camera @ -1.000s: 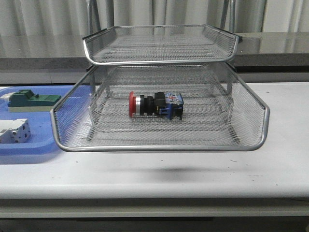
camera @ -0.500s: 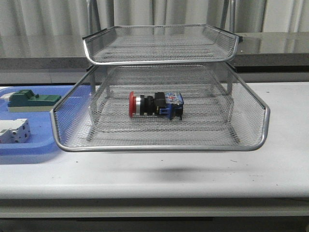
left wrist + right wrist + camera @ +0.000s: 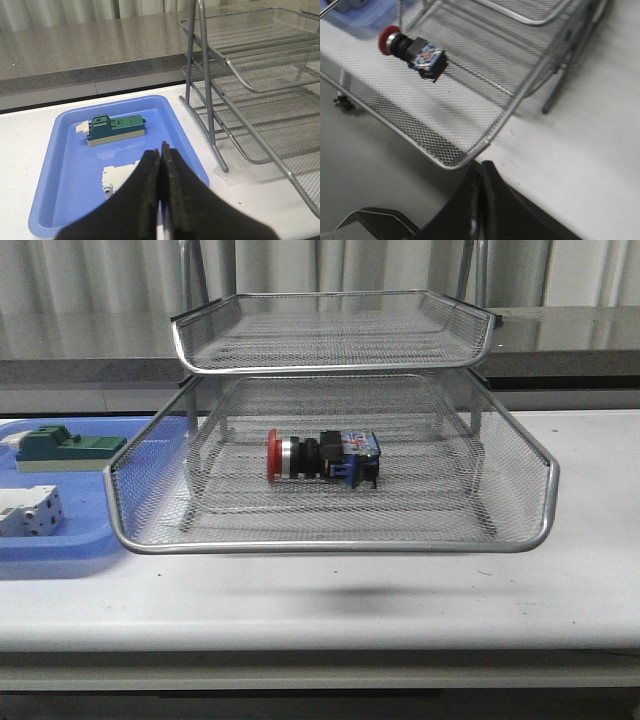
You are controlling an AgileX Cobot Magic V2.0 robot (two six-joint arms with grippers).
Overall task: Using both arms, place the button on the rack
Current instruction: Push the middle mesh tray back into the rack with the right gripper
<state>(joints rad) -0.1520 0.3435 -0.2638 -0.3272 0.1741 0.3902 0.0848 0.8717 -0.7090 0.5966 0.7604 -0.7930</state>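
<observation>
The button (image 3: 320, 457), with red cap, silver collar, black body and blue rear block, lies on its side in the lower visible tray of the silver wire-mesh rack (image 3: 330, 540). It also shows in the right wrist view (image 3: 412, 51). Neither gripper shows in the front view. My left gripper (image 3: 160, 152) is shut and empty, above the blue bin, beside the rack (image 3: 240, 75). My right gripper (image 3: 481, 167) is shut and empty, outside the front corner of the rack's tray (image 3: 470, 157), apart from the button.
A flat blue bin (image 3: 75, 540) sits left of the rack and holds a green block (image 3: 65, 448) and a white terminal block (image 3: 30, 512). In the left wrist view the bin (image 3: 55, 165) holds the same green block (image 3: 116, 129) and white block (image 3: 116, 179).
</observation>
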